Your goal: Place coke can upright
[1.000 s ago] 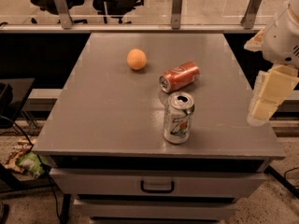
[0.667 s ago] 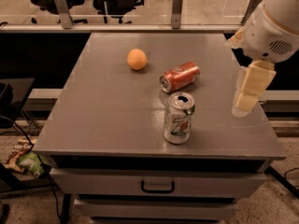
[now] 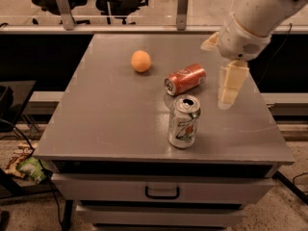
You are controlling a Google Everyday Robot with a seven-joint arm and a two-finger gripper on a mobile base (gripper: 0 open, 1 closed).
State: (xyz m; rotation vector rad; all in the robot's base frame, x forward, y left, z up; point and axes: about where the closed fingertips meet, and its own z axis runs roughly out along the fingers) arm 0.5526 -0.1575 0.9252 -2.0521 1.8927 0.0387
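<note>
Nearest us, the silver-white can (image 3: 183, 121) stands upright just in front of the coke can (image 3: 185, 79), which lies on its side at centre frame. A careless approach could topple the one or set the other rolling. The gripper (image 3: 228, 90) hangs to its right; it is wide open. Farther back sits the orange (image 3: 141, 61).

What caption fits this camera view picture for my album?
Robot pincer hangs beside the tipped coke can, near an upright silver can and an orange.
</note>
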